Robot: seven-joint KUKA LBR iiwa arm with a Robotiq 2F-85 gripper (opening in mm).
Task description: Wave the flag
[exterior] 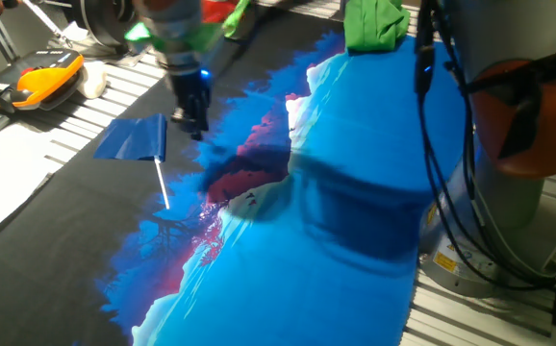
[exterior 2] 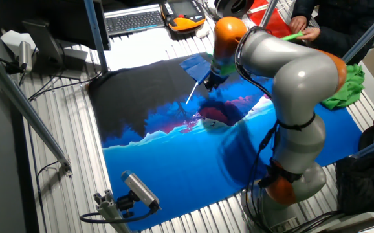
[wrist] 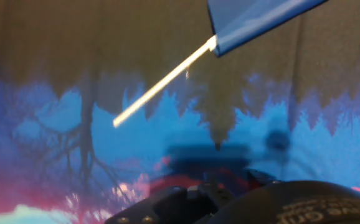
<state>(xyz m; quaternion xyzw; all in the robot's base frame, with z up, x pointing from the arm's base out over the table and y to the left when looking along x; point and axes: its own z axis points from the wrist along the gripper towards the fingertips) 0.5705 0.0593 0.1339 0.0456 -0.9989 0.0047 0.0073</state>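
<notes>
The dark blue flag (exterior: 134, 138) lies flat on the black part of the printed tablecloth (exterior: 355, 231), its thin white stick (exterior: 162, 183) free. Light, limp cloth; the stiff, slender stick is the place to pinch. The gripper (exterior: 193, 120) hovers just right of it; whether its fingers are parted I cannot tell.

The flag (exterior: 136, 138) is plain dark blue on a thin white stick (exterior: 163, 185). The tablecloth (exterior: 336, 240) beneath is black toward nine o'clock and bright blue toward three, with bare dark trees, white snow patches and a red-pink band between. A green cloth (exterior: 374, 23) lies at one o'clock.
</notes>
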